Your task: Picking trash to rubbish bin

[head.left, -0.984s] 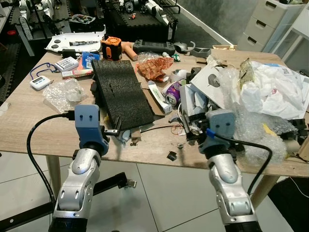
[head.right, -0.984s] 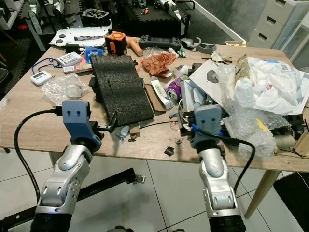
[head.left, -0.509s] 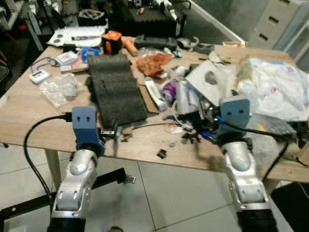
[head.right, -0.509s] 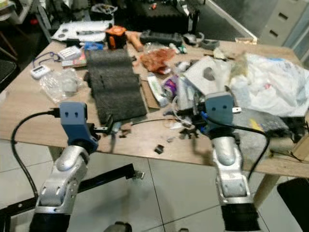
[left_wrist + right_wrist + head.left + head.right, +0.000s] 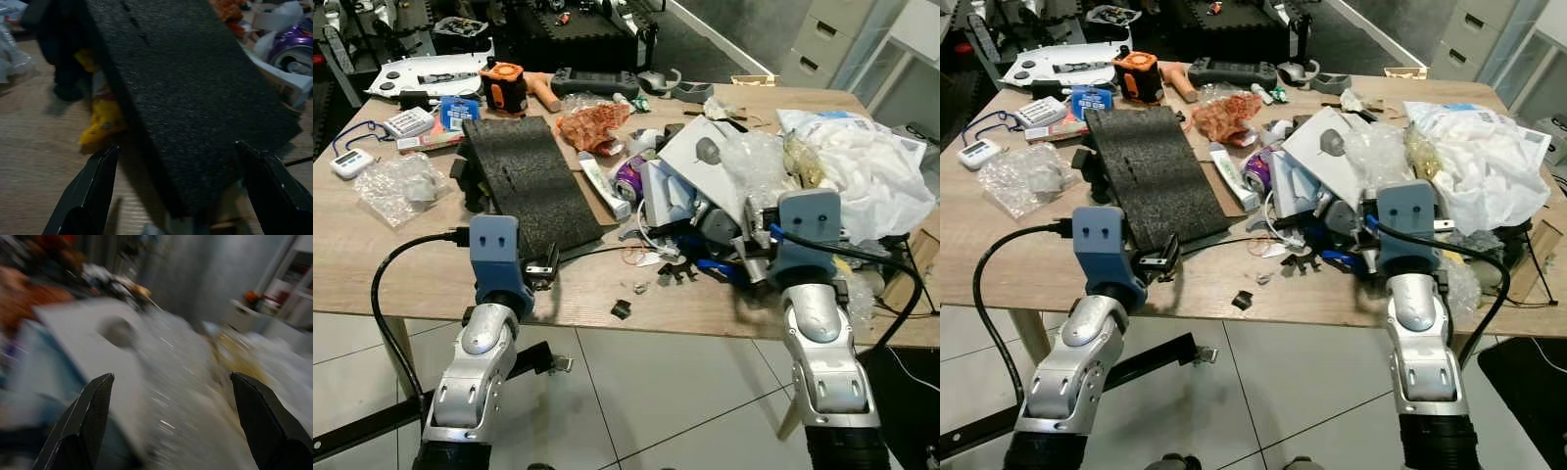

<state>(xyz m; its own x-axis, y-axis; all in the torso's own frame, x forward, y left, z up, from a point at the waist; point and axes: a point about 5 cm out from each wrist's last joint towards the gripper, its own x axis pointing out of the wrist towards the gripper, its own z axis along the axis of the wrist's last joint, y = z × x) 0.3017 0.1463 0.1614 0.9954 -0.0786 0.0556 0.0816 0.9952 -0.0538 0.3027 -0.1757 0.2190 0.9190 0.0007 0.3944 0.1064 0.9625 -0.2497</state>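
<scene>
Two silver robot arms with blue wrist blocks reach up from the bottom edge toward the near edge of a light wooden table (image 5: 372, 264) standing on a white tiled floor. The left gripper (image 5: 181, 196) is level with the table's near edge, its two black fingers spread wide with nothing between them, pointing at the near end of a long slab of black foam (image 5: 524, 181) that lies just ahead of it; a crumpled yellow wrapper (image 5: 100, 125) is tucked under the slab's side. The right gripper (image 5: 181, 426) is raised over the near side of the trash heap, its fingers also spread and empty, aimed at a pale grey cardboard sheet with a round grey patch and crinkled clear plastic film (image 5: 754, 171); that wrist view is blurred. A small black scrap (image 5: 621, 311) lies on the bare wood between the two arms. Further in, the pile includes a purple drink can (image 5: 631, 179) and, to the right, a large crumpled white plastic bag (image 5: 871, 176). At the far side sit a crumpled orange wrapper (image 5: 590, 125) and an orange and black tape measure (image 5: 502, 86).
</scene>
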